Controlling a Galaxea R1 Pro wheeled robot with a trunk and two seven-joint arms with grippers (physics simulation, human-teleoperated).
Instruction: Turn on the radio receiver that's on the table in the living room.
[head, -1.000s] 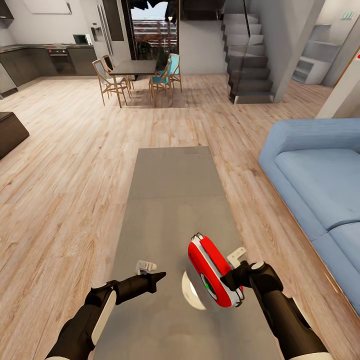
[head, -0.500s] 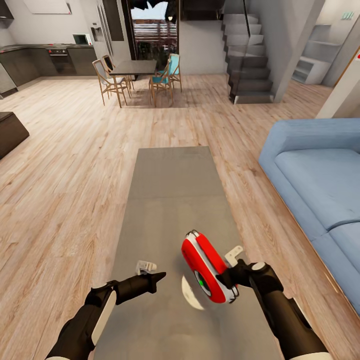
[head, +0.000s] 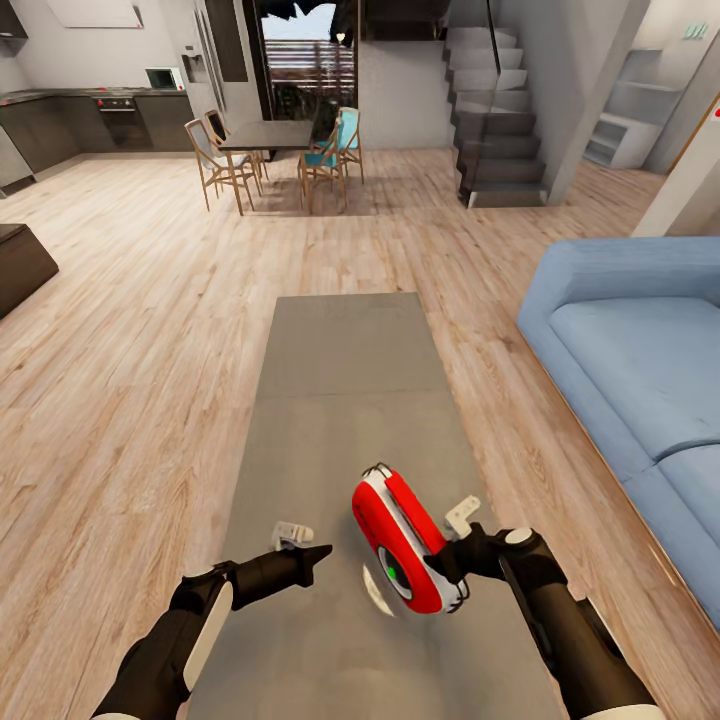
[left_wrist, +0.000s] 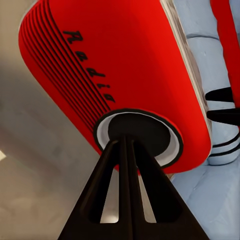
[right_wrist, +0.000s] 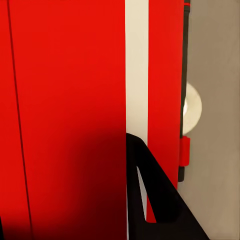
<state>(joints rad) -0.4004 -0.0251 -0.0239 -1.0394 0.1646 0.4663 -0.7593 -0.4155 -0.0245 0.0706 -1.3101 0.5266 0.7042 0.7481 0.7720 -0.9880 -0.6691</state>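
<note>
In the lower centre of the head view, the radio receiver (head: 405, 540) hangs tilted above the near end of the table (head: 340, 400), lifted clear of the grey top, with its red face and round dial turned toward the lower left of the frame. My right gripper (head: 455, 555) has it clamped from the right side; in the right wrist view 1 dark finger (right_wrist: 155, 195) lies flat against the red and white shell of the radio (right_wrist: 65, 100). My left gripper (head: 322, 551) sits at the lower left of the frame, its fingers pressed together into 1 point, aimed at the dial and just short of it. In the left wrist view those closed fingers (left_wrist: 125, 200) reach up to the black dial on the red face (left_wrist: 115, 65) lettered "Radio"; I cannot tell whether they touch it. The table's long edges run toward the top of the frame with bare grey surface ahead of the radio. Wood floor (head: 120, 350) opens wide on the left, and the blue sofa (head: 640, 360) stands near the table's right edge.
</note>
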